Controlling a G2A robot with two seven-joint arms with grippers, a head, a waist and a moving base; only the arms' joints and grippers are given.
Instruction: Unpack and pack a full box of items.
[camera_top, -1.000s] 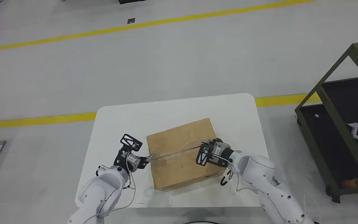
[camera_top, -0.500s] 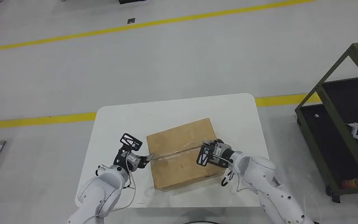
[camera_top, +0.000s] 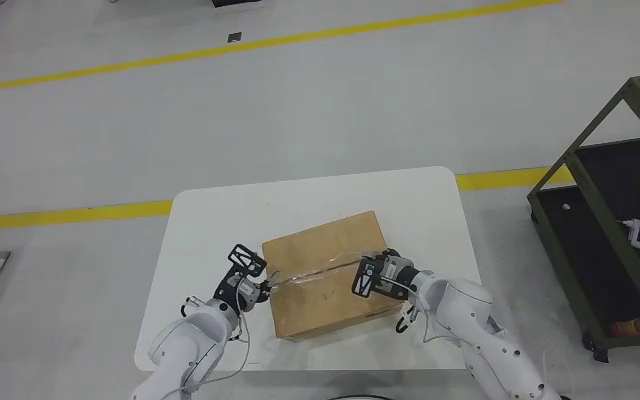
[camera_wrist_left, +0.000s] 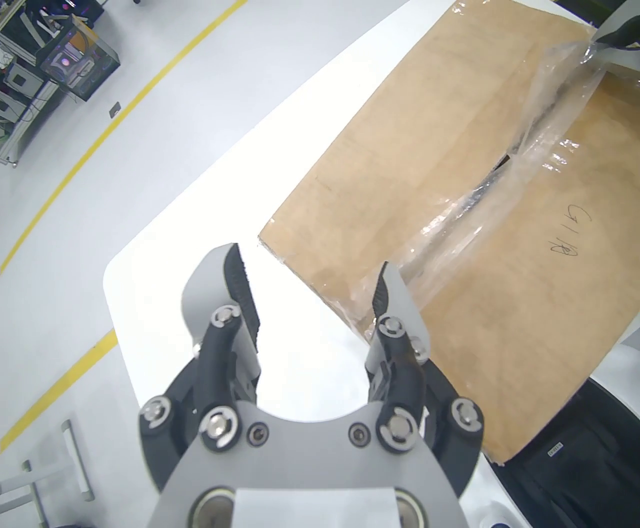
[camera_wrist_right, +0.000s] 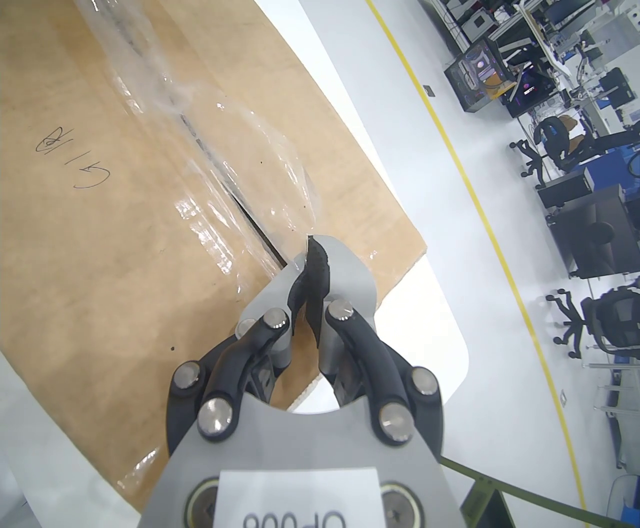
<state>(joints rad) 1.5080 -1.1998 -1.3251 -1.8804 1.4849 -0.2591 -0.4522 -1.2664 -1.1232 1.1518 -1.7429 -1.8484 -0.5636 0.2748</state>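
Note:
A brown cardboard box (camera_top: 325, 262) sits in the middle of the white table (camera_top: 210, 225), its top seam covered by clear tape (camera_top: 315, 270). My right gripper (camera_top: 366, 270) is at the seam's right end, shut on the loose, crinkled end of the tape (camera_wrist_right: 260, 140), which lifts off the cardboard there. The right gripper's tips (camera_wrist_right: 312, 257) pinch the film just above the box (camera_wrist_right: 100, 225). My left gripper (camera_wrist_left: 312, 287) stands open at the seam's left end, one finger (camera_wrist_left: 390, 295) against the box (camera_wrist_left: 450, 175) edge by the tape (camera_wrist_left: 505, 195); in the top view the left gripper (camera_top: 260, 284) touches the box's left side.
A dark green cart (camera_top: 590, 210) stands off the table to the right. Bare tabletop lies left of the box and behind it (camera_top: 400, 195). The box's front edge is close to the table's front edge.
My left gripper has shifted a little to the right and nearer the box's left end. The right gripper has kept its place on the tape.

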